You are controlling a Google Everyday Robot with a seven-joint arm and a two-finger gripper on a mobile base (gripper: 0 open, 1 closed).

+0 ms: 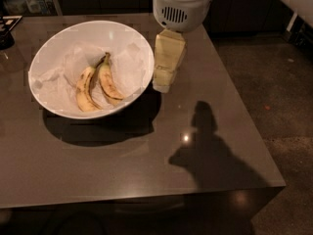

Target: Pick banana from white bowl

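The white bowl stands on the left half of the table, lined with crumpled white paper. Two bananas lie side by side in its middle. The banana is the right one, deep yellow with brown streaks and a dark tip pointing to the far side. A paler banana lies just left of it. My gripper hangs from the white wrist, just outside the bowl's right rim and well above the table. It holds nothing that I can see.
The brown table has its right edge and front edge close by, with dark floor beyond on the right. A dark object sits at the far left edge. The arm's shadow falls on the table's front right.
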